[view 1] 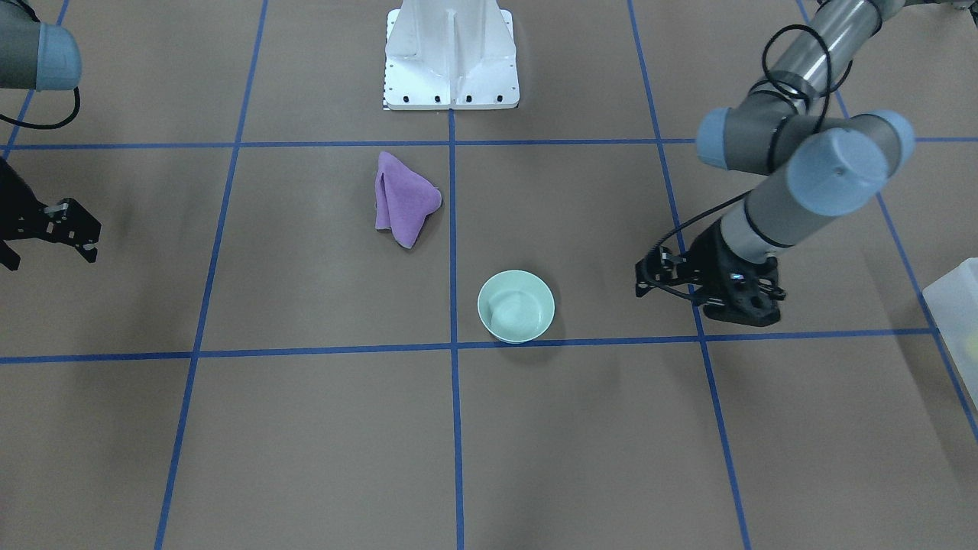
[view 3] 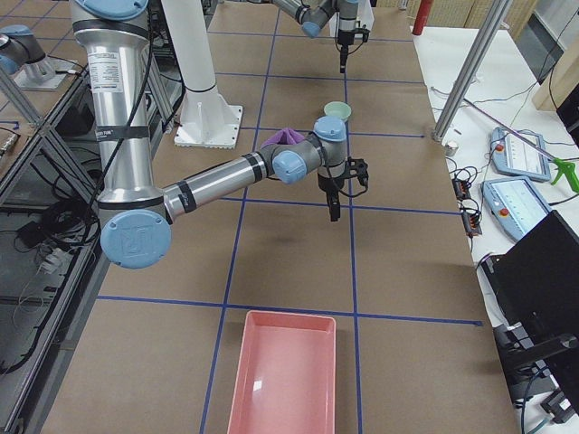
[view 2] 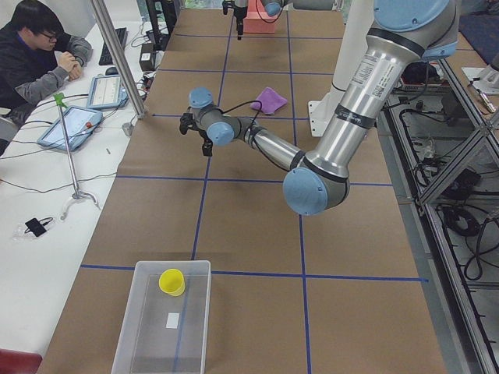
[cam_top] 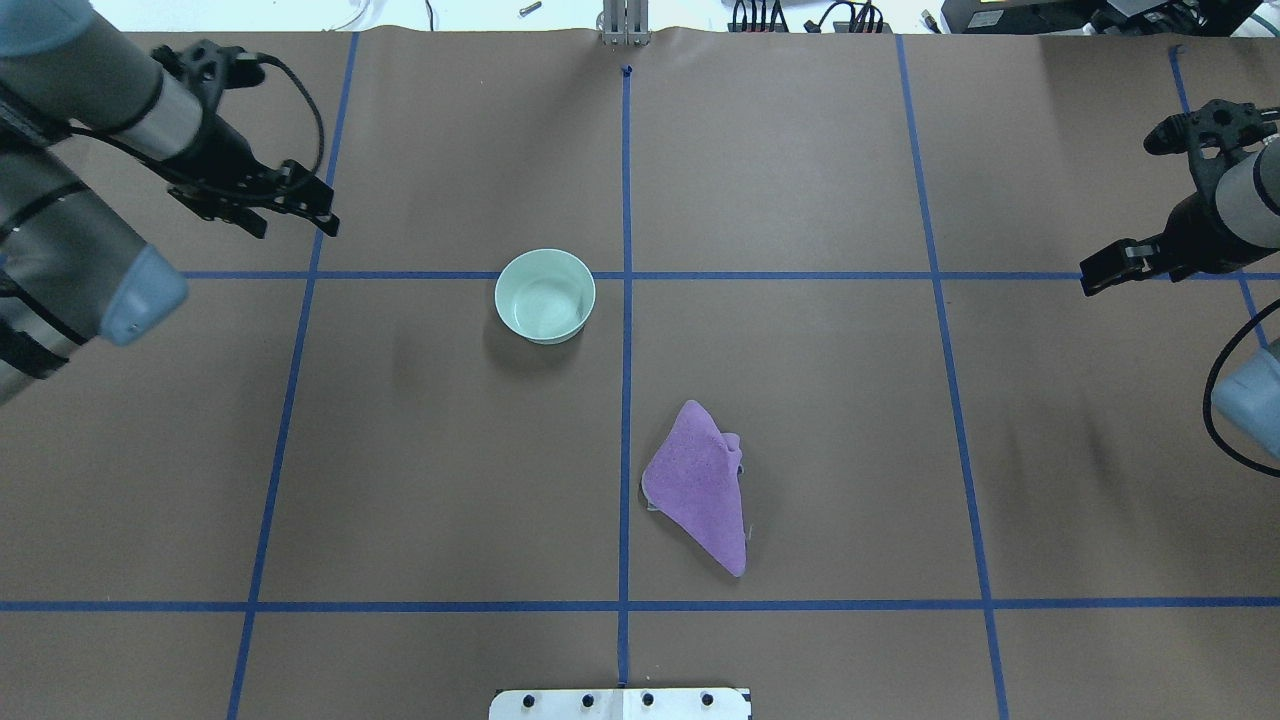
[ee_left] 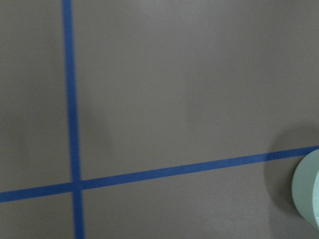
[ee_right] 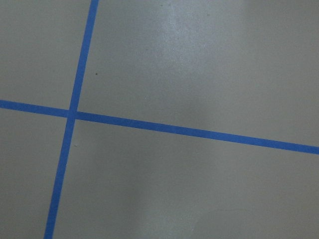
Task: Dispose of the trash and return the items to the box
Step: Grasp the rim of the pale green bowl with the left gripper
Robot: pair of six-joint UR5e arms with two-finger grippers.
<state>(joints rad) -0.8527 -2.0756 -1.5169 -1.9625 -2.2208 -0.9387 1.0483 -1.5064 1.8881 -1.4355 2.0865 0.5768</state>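
Note:
A mint green bowl (view 1: 516, 305) (cam_top: 545, 295) stands upright and empty near the table's middle; its rim shows at the edge of the left wrist view (ee_left: 309, 191). A crumpled purple cloth (view 1: 403, 200) (cam_top: 700, 485) lies nearer the robot base. My left gripper (view 1: 699, 298) (cam_top: 295, 225) hovers open and empty to the bowl's left side. My right gripper (view 1: 50, 256) (cam_top: 1140, 262) hovers open and empty at the far right of the table, away from both items.
A clear plastic box (view 2: 148, 335) with a yellow cup (view 2: 171, 282) in it stands at the table's left end. An empty pink tray (view 3: 285, 380) stands at the right end. The white robot base (view 1: 451, 53) is at the back. An operator sits by the far side.

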